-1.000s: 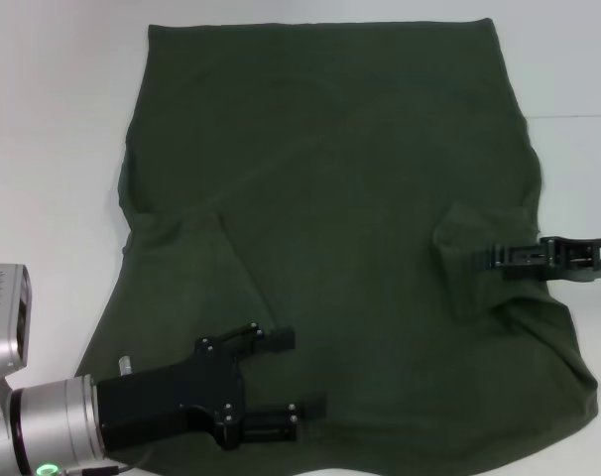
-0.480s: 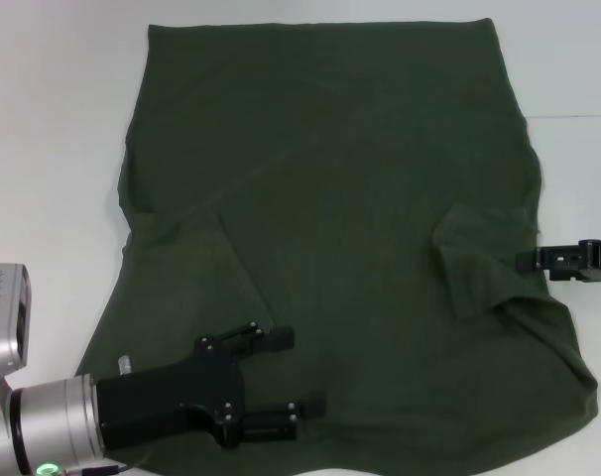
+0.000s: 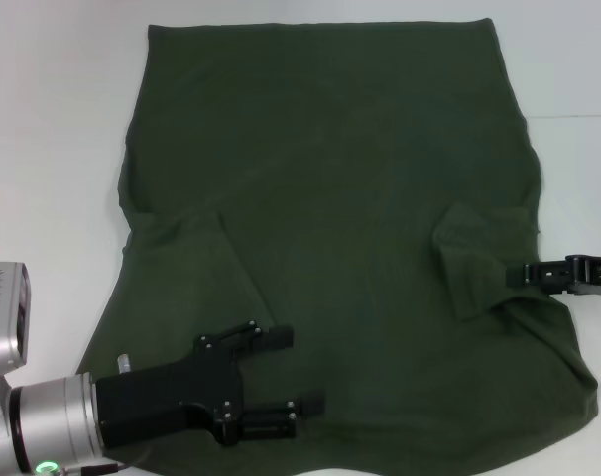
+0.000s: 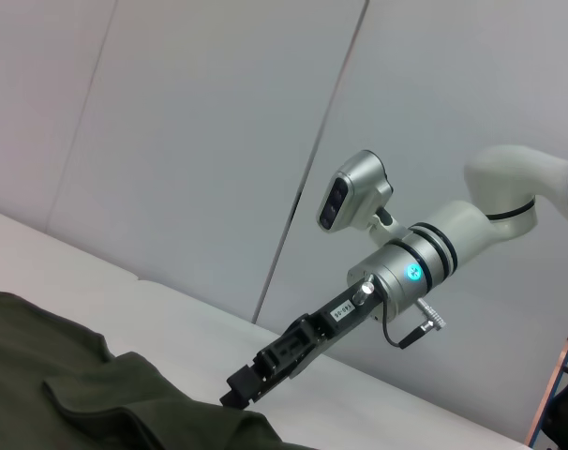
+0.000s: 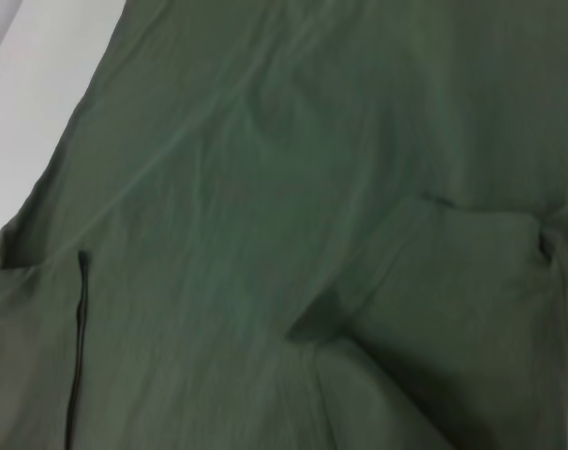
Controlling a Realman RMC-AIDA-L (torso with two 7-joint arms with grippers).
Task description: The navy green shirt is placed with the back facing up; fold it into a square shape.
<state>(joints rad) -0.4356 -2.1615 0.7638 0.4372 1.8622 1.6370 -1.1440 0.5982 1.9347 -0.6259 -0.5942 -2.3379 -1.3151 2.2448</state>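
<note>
The navy green shirt (image 3: 330, 178) lies spread flat on the white table (image 3: 53, 119) and fills most of the head view. Both short sleeves are folded inward onto the body, the left one (image 3: 186, 263) and the right one (image 3: 479, 248). My left gripper (image 3: 302, 374) hovers open over the shirt's near left part, with nothing between its fingers. My right gripper (image 3: 529, 273) sits at the shirt's right edge, just beside the folded right sleeve. The left wrist view shows the right gripper (image 4: 239, 392) touching or almost touching the cloth edge (image 4: 125, 403). Shirt fabric (image 5: 265, 187) fills most of the right wrist view.
Bare white tabletop borders the shirt on the left and right (image 3: 578, 169). A pale wall (image 4: 190, 141) stands behind the table in the left wrist view. The right arm (image 4: 434, 253) reaches in from the side.
My right gripper drew back to the right off the folded sleeve, then settled slightly lower at the shirt's edge. The sleeve stays folded in. The left gripper has not moved.
</note>
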